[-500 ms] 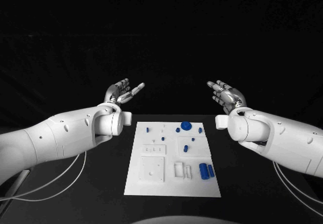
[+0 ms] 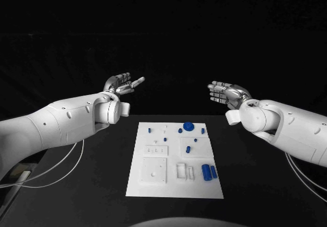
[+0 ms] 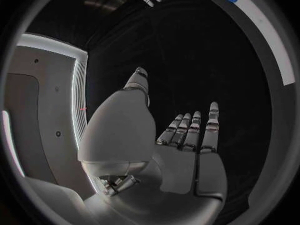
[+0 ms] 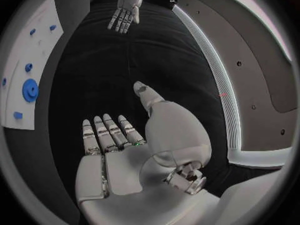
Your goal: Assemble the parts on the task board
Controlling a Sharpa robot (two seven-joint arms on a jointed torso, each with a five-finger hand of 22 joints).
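The white task board (image 2: 146, 187) lies flat in the middle of the black table. Small blue parts sit on it: a round gear (image 2: 188, 126) at its far end, two cylinders (image 2: 209, 171) near its right front, and several small pegs between. My left hand (image 2: 123, 85) hangs in the air beyond the board's far left corner, fingers spread, holding nothing. My right hand (image 2: 226, 93) hovers beyond the far right corner, palm sideways, fingers apart and empty. The left wrist view shows the empty left palm (image 3: 181, 150); the right wrist view shows the empty right palm (image 4: 119, 150).
The black table (image 2: 252, 189) surrounds the board on all sides. Thin white cables (image 2: 61, 172) trail under the left arm. In the right wrist view the board (image 4: 25, 60) with its gear (image 4: 29, 90) lies off to one side, and the left hand (image 4: 127, 10) faces it.
Both arms have shifted a little. The right hand has turned slightly. The board and parts have not moved.
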